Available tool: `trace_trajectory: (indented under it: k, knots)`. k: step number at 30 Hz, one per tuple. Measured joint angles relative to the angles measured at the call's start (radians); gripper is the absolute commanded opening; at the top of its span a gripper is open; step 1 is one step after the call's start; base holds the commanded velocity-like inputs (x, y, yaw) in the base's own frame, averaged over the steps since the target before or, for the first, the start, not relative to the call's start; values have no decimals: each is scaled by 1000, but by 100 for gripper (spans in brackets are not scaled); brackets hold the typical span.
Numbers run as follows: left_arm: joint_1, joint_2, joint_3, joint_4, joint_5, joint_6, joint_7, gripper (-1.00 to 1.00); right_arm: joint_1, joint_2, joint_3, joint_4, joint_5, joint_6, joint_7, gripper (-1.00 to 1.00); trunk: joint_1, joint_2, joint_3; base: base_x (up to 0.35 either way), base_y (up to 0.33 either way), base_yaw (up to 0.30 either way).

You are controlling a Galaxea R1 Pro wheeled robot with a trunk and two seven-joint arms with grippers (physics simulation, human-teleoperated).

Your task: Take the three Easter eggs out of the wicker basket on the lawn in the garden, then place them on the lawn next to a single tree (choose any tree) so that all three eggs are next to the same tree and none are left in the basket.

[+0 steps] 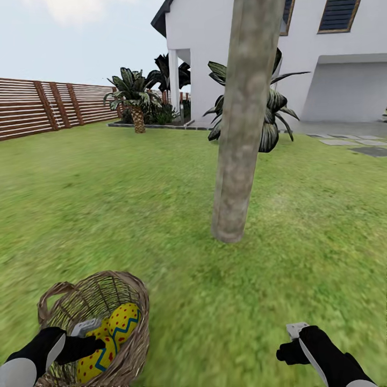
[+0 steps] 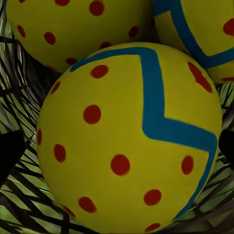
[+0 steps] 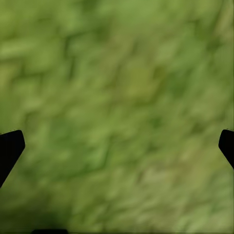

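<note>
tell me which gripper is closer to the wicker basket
Left. The left gripper reaches into the wicker basket over the eggs; the right gripper hangs over bare lawn well off to the side.

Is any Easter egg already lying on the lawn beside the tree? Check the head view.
No: the lawn around the tree trunk is bare grass, and the Easter eggs sit inside the wicker basket.

Three Easter eggs (image 2: 126,141) crowd the wicker basket (image 2: 29,204); the largest at centre, black fingertips (image 2: 9,151) at both edges, spread.

The lawn (image 1: 301,258) bears the wicker basket (image 1: 137,344) and tree (image 1: 236,177).
</note>
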Motion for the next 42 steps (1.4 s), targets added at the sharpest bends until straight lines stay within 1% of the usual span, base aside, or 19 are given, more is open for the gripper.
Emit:
trace_trajectory:
  k: [5, 7, 10, 13, 14, 27, 29, 32, 42]
  knots:
    - [-1, -1, 0, 0, 0, 0, 0, 100, 0, 0, 0, 0, 0, 0, 0, 100, 2, -1, -19, 0, 0, 0]
    - [0, -2, 5, 1, 10, 1, -1, 100, 0, 0, 0, 0, 0, 0, 0, 100, 3, -2, -27, 0, 0, 0]
    - [0, -10, -1, 0, 0, -1, 0, 100, 0, 0, 0, 0, 0, 0, 0, 100, 3, -2, -27, 0, 0, 0]
    - [0, -11, -2, 1, -3, -2, 1, 100, 0, 0, 0, 0, 0, 0, 0, 100, 3, -2, -27, 0, 0, 0]
    - [0, -11, -1, 1, -3, -2, 1, -100, 0, 0, 0, 0, 0, 0, 0, 100, 3, -2, -27, 0, 0, 0]
    - [-1, -16, -1, 1, -9, -4, 2, -100, 0, 0, -2, 0, 0, 0, 0, 100, 3, -2, -27, 0, 0, 0]
    - [0, -20, 0, 1, 2, -2, 0, -100, 0, 0, -1, 0, 1, 0, 0, 100, 3, -2, -27, 0, 0, 0]
    - [-1, -23, 1, 1, 6, -1, 0, -100, 0, 1, 0, 0, 1, 0, 0, 100, 3, -2, -27, 0, 0, 0]
    - [-1, -24, 2, 1, 7, -1, 0, -100, 0, 1, 0, -1, 1, 0, 1, 100, 3, -2, -27, 0, 0, 0]
